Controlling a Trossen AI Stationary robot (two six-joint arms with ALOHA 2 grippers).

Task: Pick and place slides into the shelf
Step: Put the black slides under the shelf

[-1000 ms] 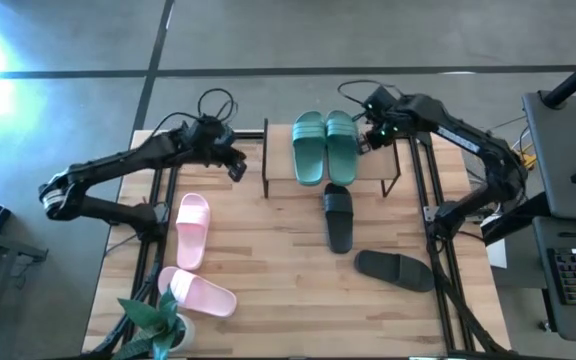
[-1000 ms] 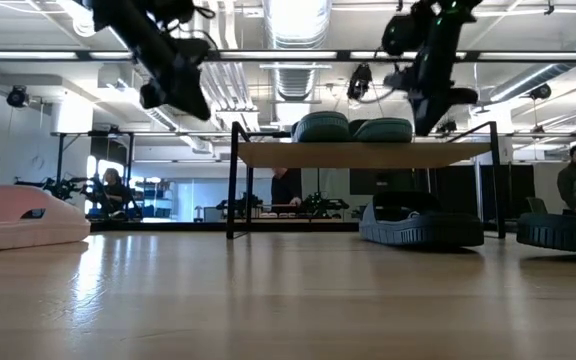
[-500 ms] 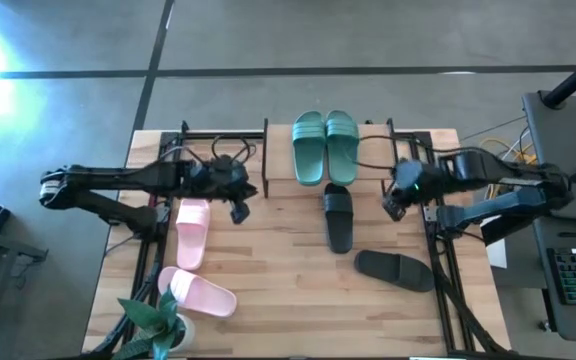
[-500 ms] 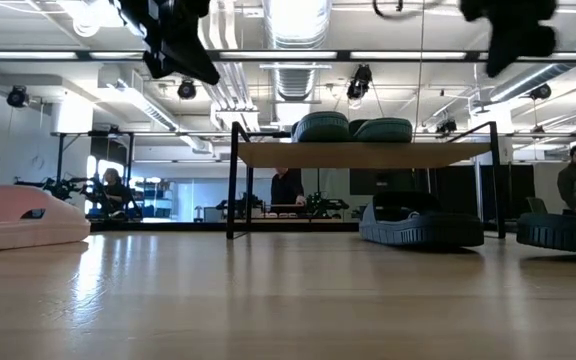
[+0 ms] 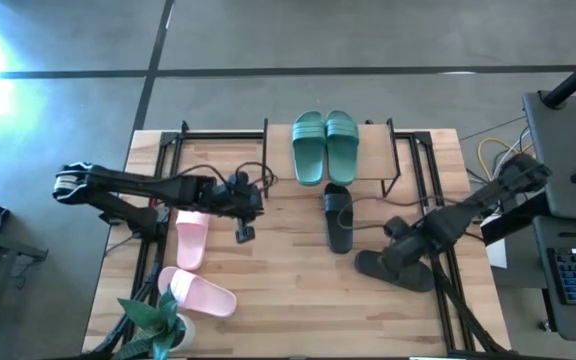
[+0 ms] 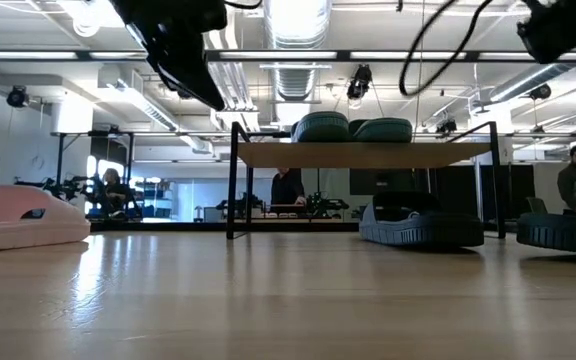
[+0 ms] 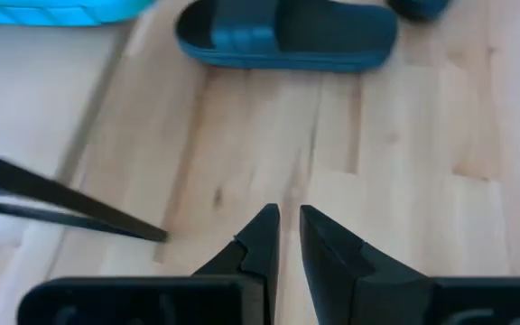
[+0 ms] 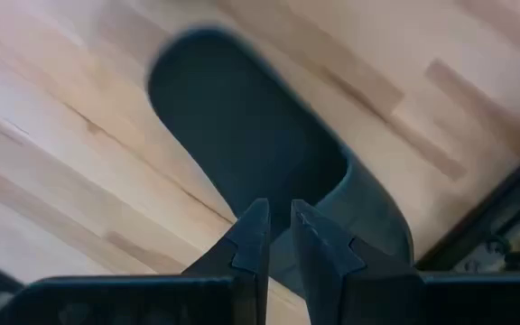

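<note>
A: Start at the left. What's over there?

B: The pink pair: one pink slide (image 5: 191, 231) just behind the left gripper (image 5: 242, 232), the other pink slide (image 5: 199, 292) nearer the front edge beside a potted plant (image 5: 156, 322). That gripper hangs over bare table (image 5: 288, 300), its fingers (image 7: 262, 236) nearly touching, holding nothing. One black slide (image 7: 287, 34) lies well ahead of its tips.

A: And the middle?

B: The teal pair (image 5: 325, 147) already sits on the shelf (image 5: 378, 160). That black slide (image 5: 338, 217) rests on the table just in front of it.

A: The right side?

B: The right gripper (image 5: 396, 250) is directly above the second black slide (image 5: 396, 269). Its fingers (image 8: 254, 236) are drawn almost together, empty, with the strap (image 8: 368, 217) right below the tips.

A: So which step?

B: The approach to a black slide, I'd judge. Next the right fingers must spread, descend astride the strap, then close.
</note>
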